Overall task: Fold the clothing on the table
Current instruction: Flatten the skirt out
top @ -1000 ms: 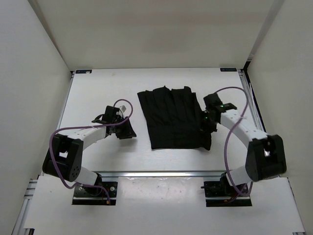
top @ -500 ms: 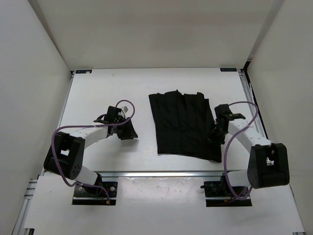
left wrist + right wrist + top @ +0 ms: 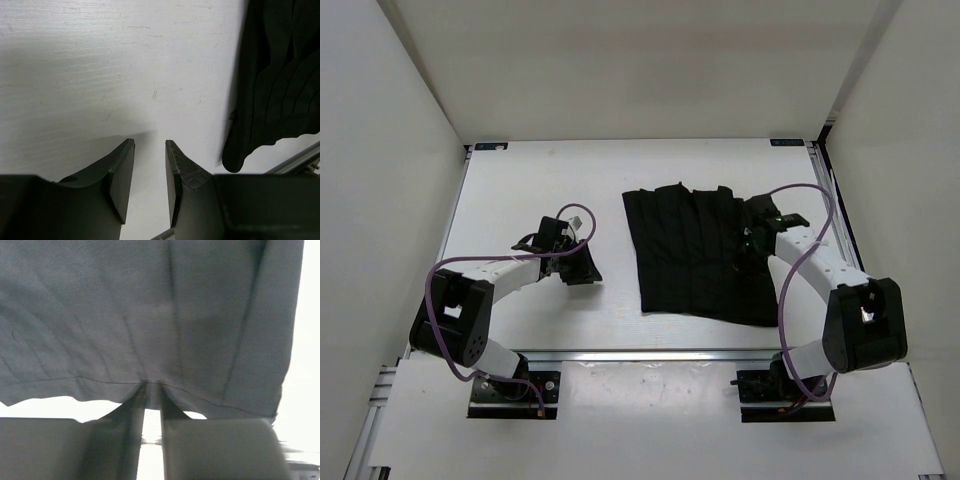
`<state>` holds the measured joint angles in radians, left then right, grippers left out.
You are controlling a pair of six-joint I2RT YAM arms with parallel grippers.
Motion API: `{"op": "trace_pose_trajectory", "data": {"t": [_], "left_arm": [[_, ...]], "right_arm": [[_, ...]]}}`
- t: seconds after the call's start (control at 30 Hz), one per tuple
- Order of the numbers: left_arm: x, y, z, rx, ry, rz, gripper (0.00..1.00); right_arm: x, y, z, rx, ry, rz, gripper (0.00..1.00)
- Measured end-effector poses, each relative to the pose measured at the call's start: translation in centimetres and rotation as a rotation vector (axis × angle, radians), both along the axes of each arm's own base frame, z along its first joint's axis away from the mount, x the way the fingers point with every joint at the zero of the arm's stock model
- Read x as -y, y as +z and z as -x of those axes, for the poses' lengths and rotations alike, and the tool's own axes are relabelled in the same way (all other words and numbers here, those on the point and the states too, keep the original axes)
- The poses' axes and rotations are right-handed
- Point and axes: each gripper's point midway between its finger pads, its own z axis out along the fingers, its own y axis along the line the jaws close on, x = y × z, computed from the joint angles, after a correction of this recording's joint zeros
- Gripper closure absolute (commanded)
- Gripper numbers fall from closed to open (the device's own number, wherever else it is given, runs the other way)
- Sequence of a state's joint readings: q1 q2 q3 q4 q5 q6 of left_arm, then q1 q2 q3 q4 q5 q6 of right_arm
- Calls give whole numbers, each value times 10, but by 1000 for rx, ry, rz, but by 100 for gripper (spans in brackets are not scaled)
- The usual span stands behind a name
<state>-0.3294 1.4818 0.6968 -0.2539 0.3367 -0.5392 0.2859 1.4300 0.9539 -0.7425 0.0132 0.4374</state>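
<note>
Black clothing (image 3: 695, 250) lies on the counter (image 3: 540, 180); right end effector (image 3: 152, 387) hovers over it, nearly shut and empty, left end effector (image 3: 150, 145) hovers part-open, empty.

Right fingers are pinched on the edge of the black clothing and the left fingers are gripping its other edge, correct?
No. The left fingers grip nothing: the left wrist view shows them apart over the bare table, with the clothing lying off to the side. The right fingers hold nothing either; they are just above the clothing.
</note>
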Motion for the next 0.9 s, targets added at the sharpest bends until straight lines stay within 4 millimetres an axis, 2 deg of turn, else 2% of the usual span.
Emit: {"op": "trace_pose_trajectory", "data": {"t": [0.13, 0.2, 0.27, 0.37, 0.47, 0.57, 0.67, 0.77, 0.9], "left_arm": [[0, 0, 0, 0, 0, 0, 58], [0, 0, 0, 0, -1, 0, 58], [1, 0, 0, 0, -3, 1, 58], [2, 0, 1, -2, -8, 1, 58], [3, -1, 2, -3, -10, 3, 58], [3, -1, 2, -3, -12, 5, 58], [3, -1, 2, -3, -12, 6, 58], [3, -1, 3, -5, -10, 5, 59], [1, -4, 5, -12, -8, 3, 58]], "right_arm": [[8, 0, 0, -10, -6, -10, 56], [2, -3, 3, -28, 30, -24, 55], [-13, -10, 9, -61, 93, -41, 55], [-49, -22, 16, -120, 233, -47, 58], [-87, -25, 8, -124, 349, -61, 66], [-112, -28, -7, -99, 419, -73, 68], [-117, -37, -14, -107, 438, -68, 65], [-114, -48, -11, -141, 443, -52, 63], [-114, -47, -13, -128, 468, -14, 60]]}}
